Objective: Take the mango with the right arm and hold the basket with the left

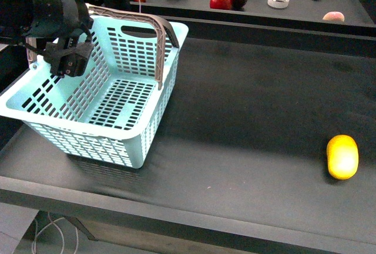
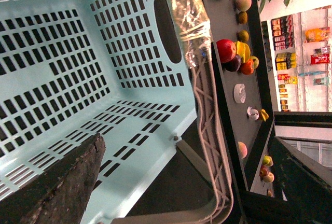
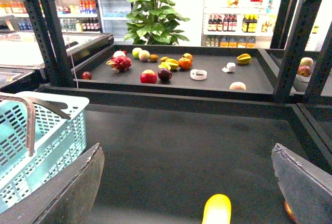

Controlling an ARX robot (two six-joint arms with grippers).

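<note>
- The right gripper [image 3: 187,150] has its jaws spread wide and grips nothing.
- The mango [image 3: 217,209] lies on the dark table [image 1: 247,107], away from those jaws, touching neither finger.
- The left gripper [image 1: 70,60], jaws also wide apart, hangs over the left rim of the basket [image 1: 88,142].
- Mango and basket lie well apart.

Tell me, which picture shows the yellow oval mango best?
The front view: the smooth oval yellow mango lies whole on the dark table. The right wrist view cuts it off at the picture's edge; the left wrist view misses it.
</note>
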